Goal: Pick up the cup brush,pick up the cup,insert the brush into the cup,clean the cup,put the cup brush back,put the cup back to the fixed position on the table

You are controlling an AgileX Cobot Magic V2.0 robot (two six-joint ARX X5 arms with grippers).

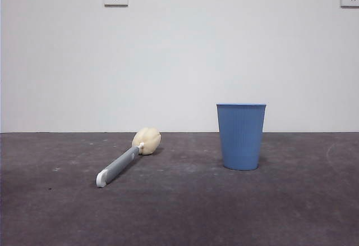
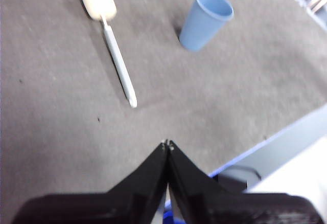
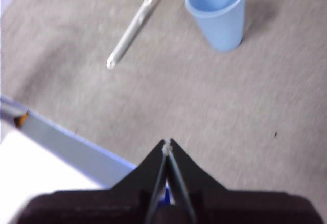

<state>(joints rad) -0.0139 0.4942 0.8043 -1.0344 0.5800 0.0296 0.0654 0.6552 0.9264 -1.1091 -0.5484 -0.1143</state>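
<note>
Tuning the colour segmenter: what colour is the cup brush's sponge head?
Cream, on a grey handle. The cup brush shows best in the front view.

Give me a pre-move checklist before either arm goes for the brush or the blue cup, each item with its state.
1. Long grey-handled cup brush with cream sponge head lies flat on the dark grey-brown table, handle free to grasp: ok.
2. Tall blue ribbed plastic cup stands upright, mouth up: ok.
3. Brush and cup apart, not touching: ok.
4. Cup looks empty inside, seen from the right wrist view: ok.
5. Left gripper shut, holding nothing; must open before grasping: not ok.
6. Right gripper shut, holding nothing; must open too: not ok.
</note>
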